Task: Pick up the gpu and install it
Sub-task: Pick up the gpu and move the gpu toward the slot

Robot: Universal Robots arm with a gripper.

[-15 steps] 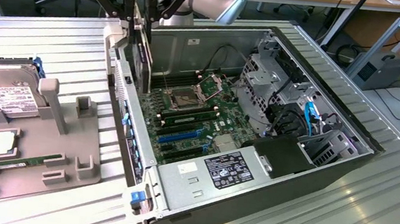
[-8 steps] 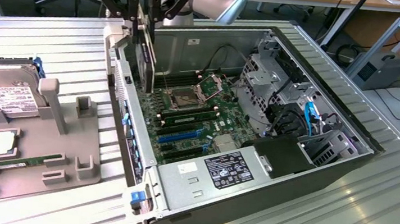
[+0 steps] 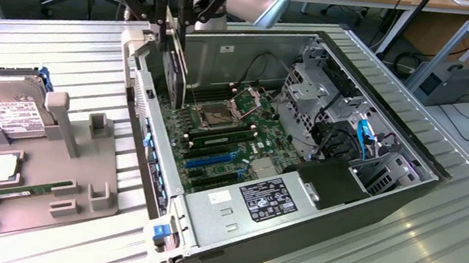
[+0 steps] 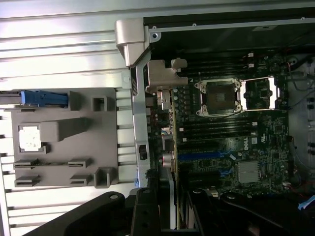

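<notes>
Jaws: closed on the gpu [image 3: 177,72]. The gripper [image 3: 173,32] clamps the card by its upper edge, so it hangs upright and edge-down, thin side toward the exterior camera.

Position: the gpu is inside the outline of the open computer case [image 3: 370,187], close to the rear-panel wall and above the motherboard [image 3: 234,138]. In the exterior view its lower edge sits near the CPU socket [image 3: 218,113]. It looks clear of the board, but I cannot tell for certain whether it touches.

Other items: the grey fixture [image 3: 55,151] at the exterior view's left carries the hard drive [image 3: 6,112] and the RAM stick [image 3: 20,190], well apart from the gripper.

Step in hand (judgement): pick-up is done and install is under way. The card is over the case and not seated.

Requirement (judgement): the card's bottom connector has to line up along one of the blue slots [image 4: 204,156], which lie away from the socket. The end bracket must sit against the rear wall. Seating calls for a straight, untilted descent with the grip firm.
</notes>
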